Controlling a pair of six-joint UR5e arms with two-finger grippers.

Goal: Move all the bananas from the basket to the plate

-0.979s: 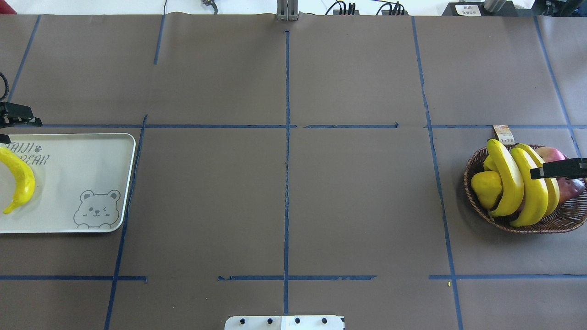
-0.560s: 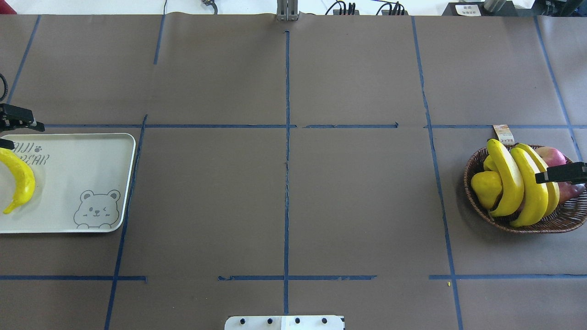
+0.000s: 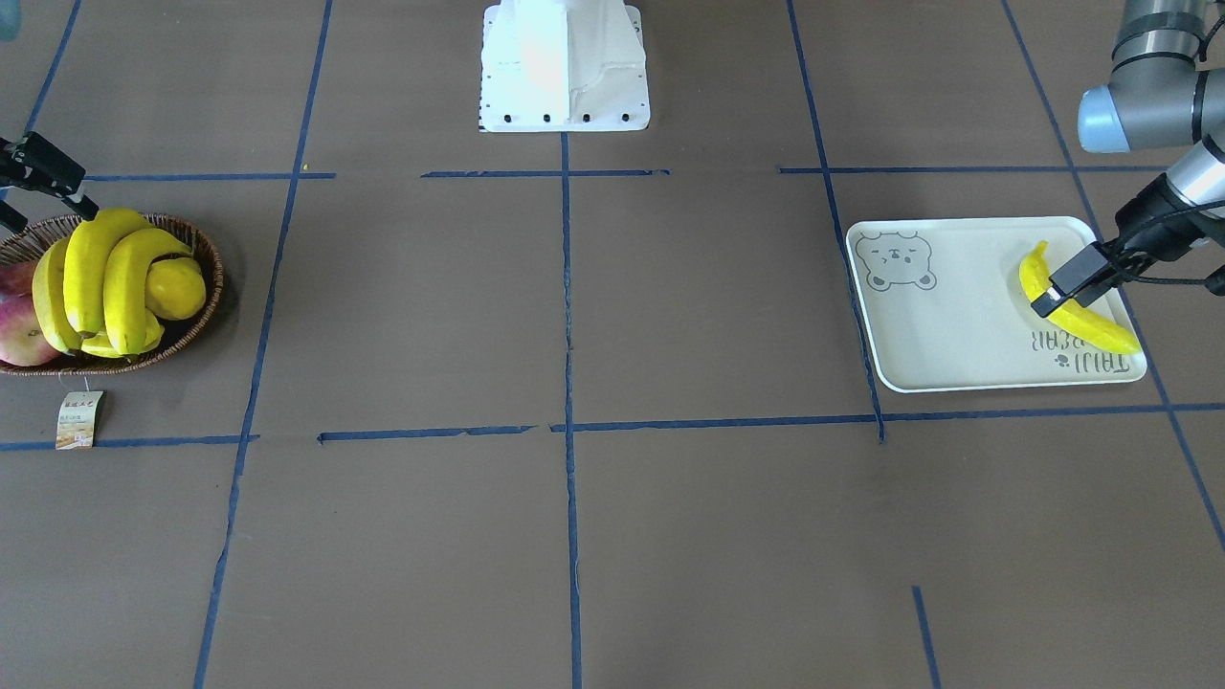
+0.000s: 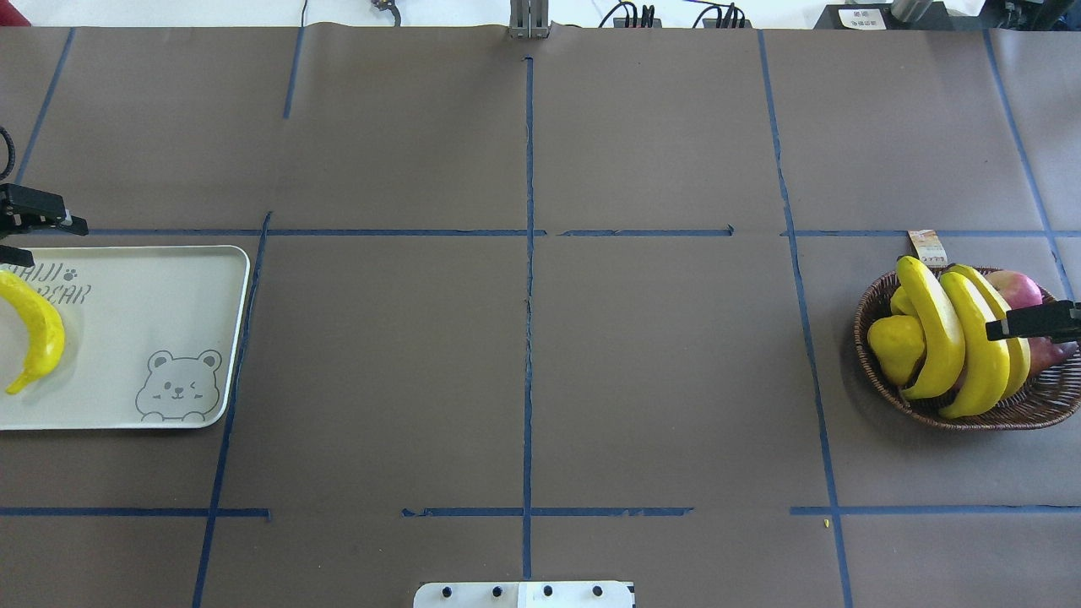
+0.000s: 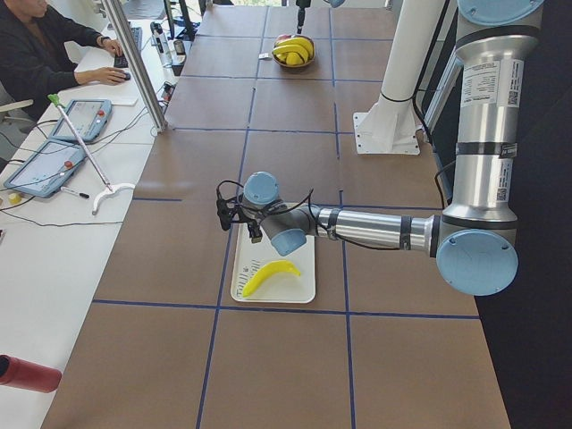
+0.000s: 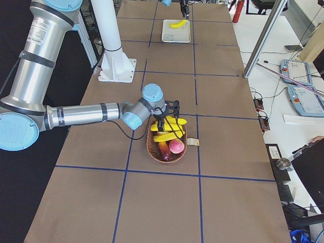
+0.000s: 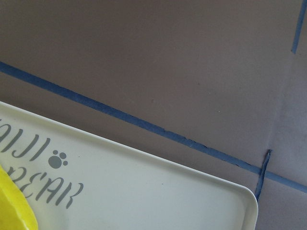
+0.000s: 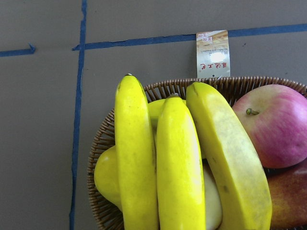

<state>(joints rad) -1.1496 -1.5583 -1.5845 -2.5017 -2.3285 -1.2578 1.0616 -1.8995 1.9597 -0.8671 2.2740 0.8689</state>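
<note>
Over on the robot's left, the left gripper hangs with jaws spread above the lettered end of the plate, and one banana lies flat on that plate just below it. Across the table, the right gripper hovers empty, jaws apart, over the basket, where three bananas lie side by side on top of the pile beneath its fingers. The count: four bananas in all, one plate, one basket. Sharing the basket are one pink apple, two yellow fruits and one dark red fruit; a paper tag lies outside the rim.
</note>
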